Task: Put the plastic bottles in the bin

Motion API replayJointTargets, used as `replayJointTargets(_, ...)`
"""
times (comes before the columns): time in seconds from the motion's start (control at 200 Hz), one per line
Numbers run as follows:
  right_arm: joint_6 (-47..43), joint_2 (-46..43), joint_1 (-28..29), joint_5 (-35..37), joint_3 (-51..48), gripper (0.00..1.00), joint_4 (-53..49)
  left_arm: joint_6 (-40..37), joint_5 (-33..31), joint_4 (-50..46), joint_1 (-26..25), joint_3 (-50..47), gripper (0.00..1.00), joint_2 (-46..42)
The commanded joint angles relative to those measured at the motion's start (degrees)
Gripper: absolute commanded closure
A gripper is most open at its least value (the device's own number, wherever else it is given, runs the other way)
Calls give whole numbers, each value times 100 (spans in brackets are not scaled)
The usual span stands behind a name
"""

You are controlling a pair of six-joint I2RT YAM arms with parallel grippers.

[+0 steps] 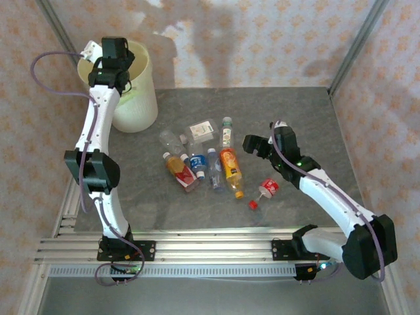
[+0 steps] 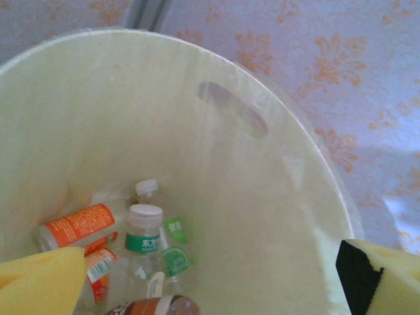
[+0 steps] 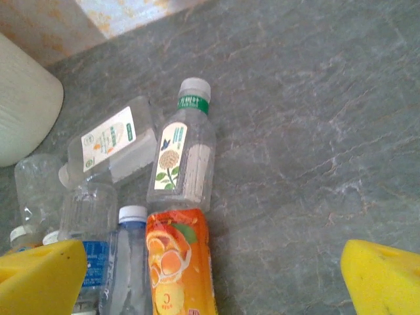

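Grey tabletop (image 1: 295, 118): left tool (image 2: 210, 282) hangs spread, empty, over bin (image 1: 141, 108) w/ bottles (image 2: 143, 236) inside; right tool (image 3: 213, 279), spread, hovers over packed plastic bottles (image 1: 230, 164) right of bin. Closing may pinch two or roll one off.

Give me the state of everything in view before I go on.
Pale yellow round plastic bin, upright, holds labelled bottles.
Left fingers, open, empty, over bin.
Right fingers, open, empty, facing cluster.
Cluster of clear plastic bottles, lying flat on grey table.
Small red-labelled plastic bottle, lying apart.
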State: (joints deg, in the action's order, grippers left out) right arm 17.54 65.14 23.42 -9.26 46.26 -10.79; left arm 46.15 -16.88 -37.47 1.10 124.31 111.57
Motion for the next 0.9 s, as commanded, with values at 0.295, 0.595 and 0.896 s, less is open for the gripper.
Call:
replayJointTargets(0.295,-109,93,62,-579,-387,0,-294,-658,1927,1573,-229,-1135,0,-1011)
replayJointTargets(0.595,-19,622,668,-577,-603,8,-54,-599,3815,2447,-247,-1962,0,-1385)
replayJointTargets(0.896,47,1305,1139,-775,-606,12,455,-834,4312,2700,-567,-3085,0,-2196)
